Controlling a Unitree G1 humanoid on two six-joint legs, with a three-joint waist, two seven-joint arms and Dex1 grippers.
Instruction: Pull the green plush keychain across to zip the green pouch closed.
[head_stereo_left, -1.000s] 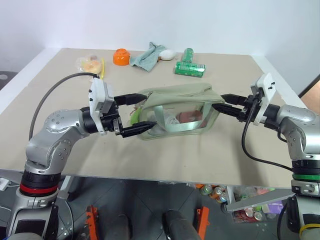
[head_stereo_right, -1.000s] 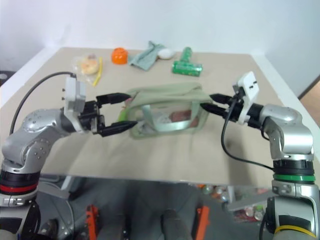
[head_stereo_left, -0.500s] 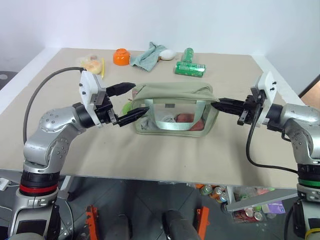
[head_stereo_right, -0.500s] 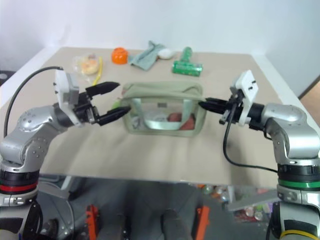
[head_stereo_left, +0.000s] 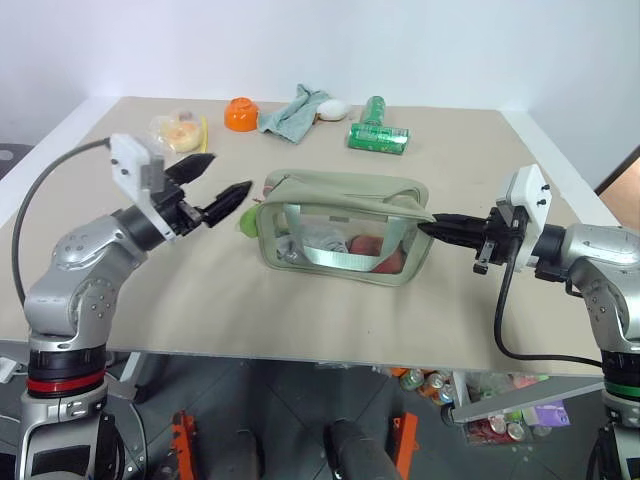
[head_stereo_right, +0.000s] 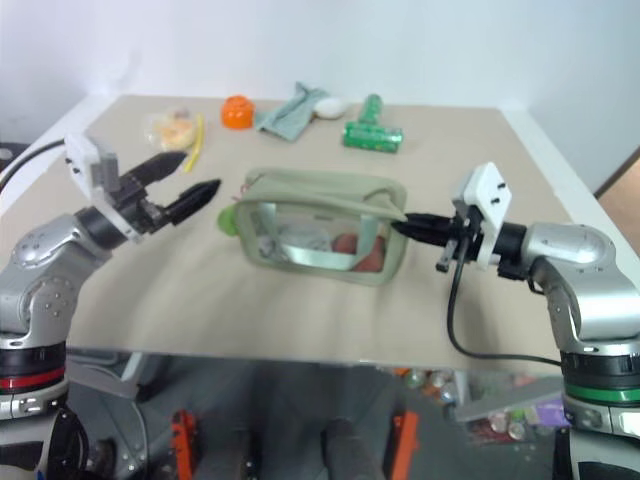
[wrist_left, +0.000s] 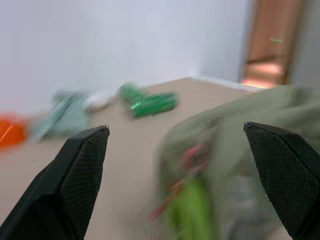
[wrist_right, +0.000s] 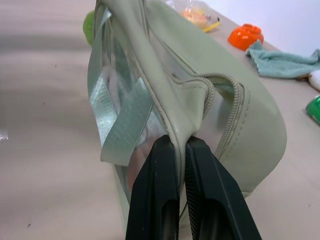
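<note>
Green pouch (label perhaps unreadable)

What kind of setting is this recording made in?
Probably a robot test room, not a home: a bare beige table against plain white walls, staged props such as the green pouch and orange bowl, and a bin of spare items underneath.

Matt fabric green pouch, clear glossy panels
</note>
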